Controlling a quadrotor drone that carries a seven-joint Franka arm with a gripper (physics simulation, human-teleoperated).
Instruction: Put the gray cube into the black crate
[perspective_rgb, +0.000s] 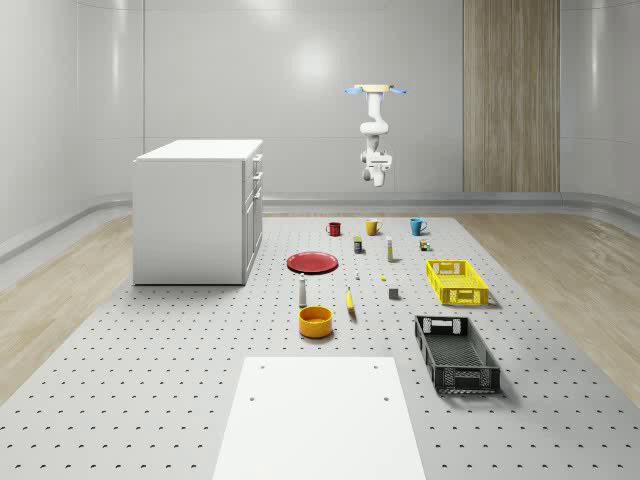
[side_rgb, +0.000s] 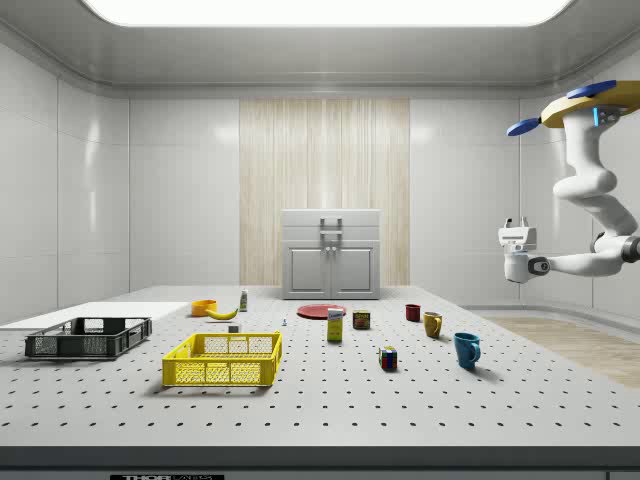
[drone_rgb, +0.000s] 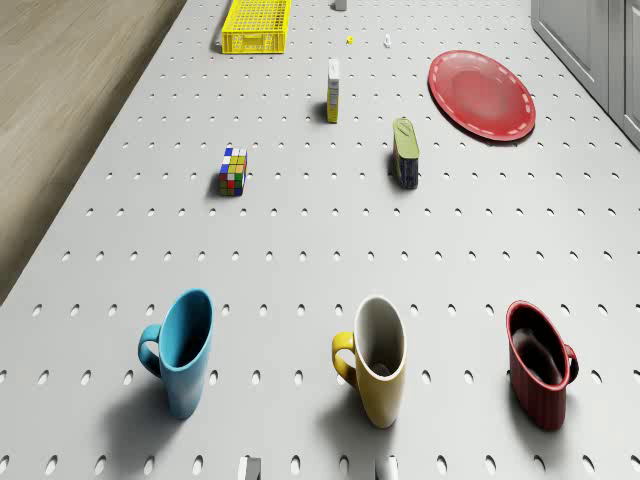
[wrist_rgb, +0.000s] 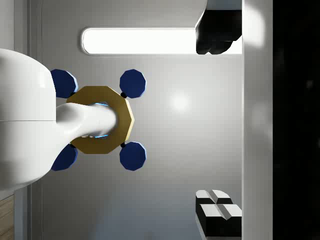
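1. Jaws stand wide apart. In the wrist view one dark finger and the other finger sit at opposite edges with nothing between them.
2. They point upward at the underside of the drone, whose four blue rotors ring its gold body.
3. In the whole-scene view the drone hovers high over the far edge of the desk. The white arm hangs folded beneath it, well above everything on the desk.
4. The gray cube rests on the desk, a little to the whole-scene view's left of the yellow crate and not touching it. It is well apart from the jaws.
5. The black crate lies on the desk on the near side of the yellow crate, apart from the cube.
6. Below the drone stands a row of three upright mugs: a blue mug, a yellow mug and a red mug.
7. Beyond the mugs, in the drone view, lie a colourful puzzle cube and a red plate.
8. An orange bowl and a banana lie to the whole-scene view's left of the gray cube.
9. A white cabinet stands on the desk at the whole-scene view's left.
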